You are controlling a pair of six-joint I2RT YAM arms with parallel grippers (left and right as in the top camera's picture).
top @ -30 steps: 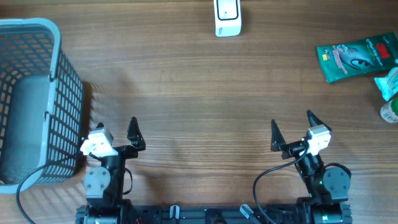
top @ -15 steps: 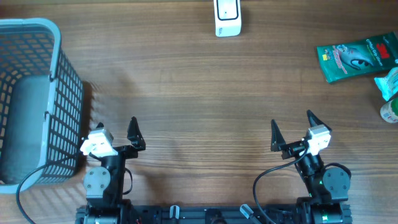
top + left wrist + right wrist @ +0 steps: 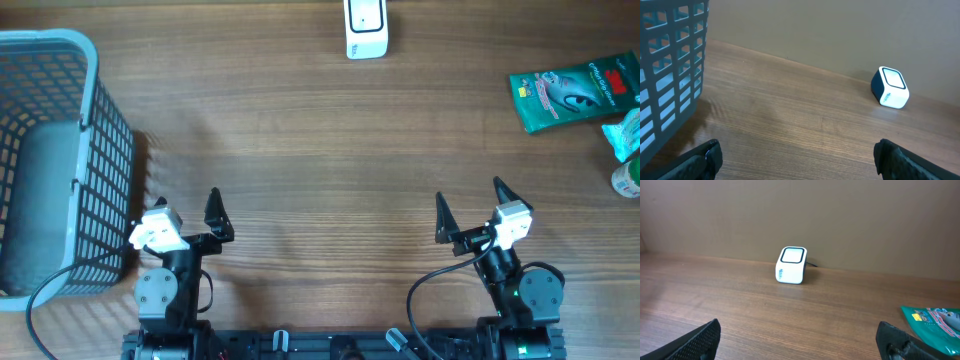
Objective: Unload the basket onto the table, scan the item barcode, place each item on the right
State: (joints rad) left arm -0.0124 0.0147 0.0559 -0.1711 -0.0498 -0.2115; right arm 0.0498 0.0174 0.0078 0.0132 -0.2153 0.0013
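From overhead, both arms sit at the near edge of the tabletop [image 3: 320,150]. The left claw [image 3: 186,213] and right claw [image 3: 468,207] are each spread wide and hold nothing. The green packet [image 3: 572,92] lies far right, near the tabletop's edge, with more items just beside it, cut off by the frame. The white scanner [image 3: 366,27] stands at the far edge, centre, and the grey basket [image 3: 55,160] fills the left side.

In the left wrist view, the basket wall looms close on the left; the scanner sits well ahead to the right across bare wood.

In the right wrist view, the scanner faces forward and the packet shows at lower right. The right arm looks best placed: come down on the packet's free edge, avoid its neighbours, then carry it across the broad open middle to the scanner window.
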